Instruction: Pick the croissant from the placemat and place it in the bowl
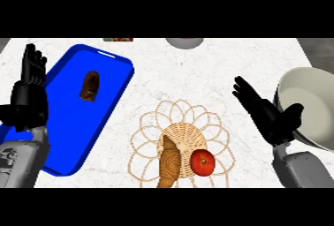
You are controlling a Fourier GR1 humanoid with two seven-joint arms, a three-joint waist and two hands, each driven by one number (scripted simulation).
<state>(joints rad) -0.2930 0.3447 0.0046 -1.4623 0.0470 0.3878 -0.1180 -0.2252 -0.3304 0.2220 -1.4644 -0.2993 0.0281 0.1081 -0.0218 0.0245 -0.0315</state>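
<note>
We look down on a white marbled counter (pixel 195 70); a blue placemat (pixel 78 123) lies at its left with the brown croissant (pixel 90 85) on its upper part, untouched. Our left hand (pixel 29 88) rests at the left edge, fingers straight and up; our right hand (pixel 267 112) is spread wide, just beside the grey-white bowl (pixel 313 101) at the right; between them a wicker basket (pixel 179 145) holds a bread loaf (pixel 171 165) and a tomato (pixel 203 162).

placemat (pixel 78 119) bright blue | croissant (pixel 90 86) dark brown | bowl (pixel 313 110) pale grey-white | surface (pixel 189 70) white, faint marbled veins | wire basket (pixel 179 141) tan, looping petal pattern | tomato (pixel 203 162) red | both hands (pixel 29 95) (pixel 271 117) black, forearms grey
</note>
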